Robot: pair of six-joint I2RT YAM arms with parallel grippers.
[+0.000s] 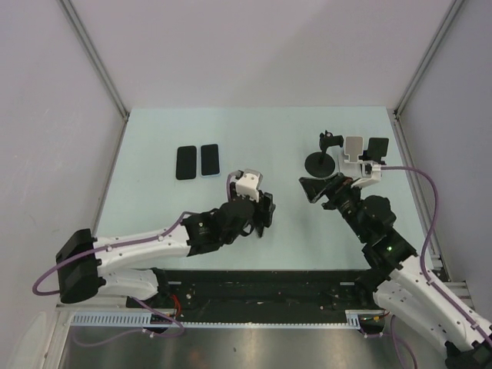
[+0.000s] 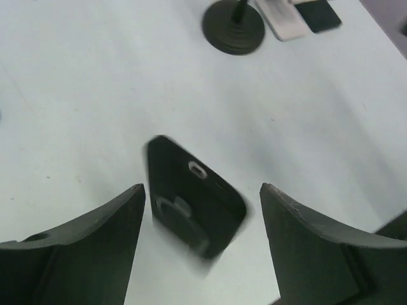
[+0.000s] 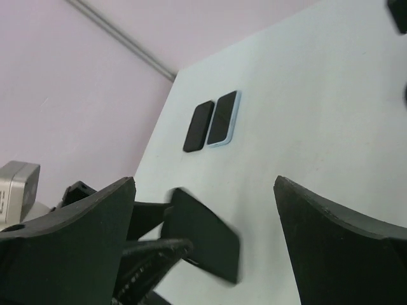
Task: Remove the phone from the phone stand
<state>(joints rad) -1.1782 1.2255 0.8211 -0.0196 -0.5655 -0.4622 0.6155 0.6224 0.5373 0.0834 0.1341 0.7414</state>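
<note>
A black phone (image 2: pixel 194 200) shows blurred between my left gripper's (image 2: pixel 202 187) open fingers, back side up, in the air well above the table and gripped by neither finger. It also shows in the right wrist view (image 3: pixel 206 238), beside the left gripper's fingers (image 3: pixel 147 219). In the top view my left gripper (image 1: pixel 267 211) covers it. The black round-based phone stand (image 1: pixel 319 162) stands at the back right with no phone on it, and also shows in the left wrist view (image 2: pixel 233 28). My right gripper (image 1: pixel 314 189) is open and empty, pointing left toward the phone (image 3: pixel 205 184).
Two phones lie side by side at the back left, one black (image 1: pixel 186 162) and one with a light blue rim (image 1: pixel 209 160). A white holder (image 1: pixel 354 150) and a black item (image 1: pixel 377 147) sit right of the stand. Walls enclose the table.
</note>
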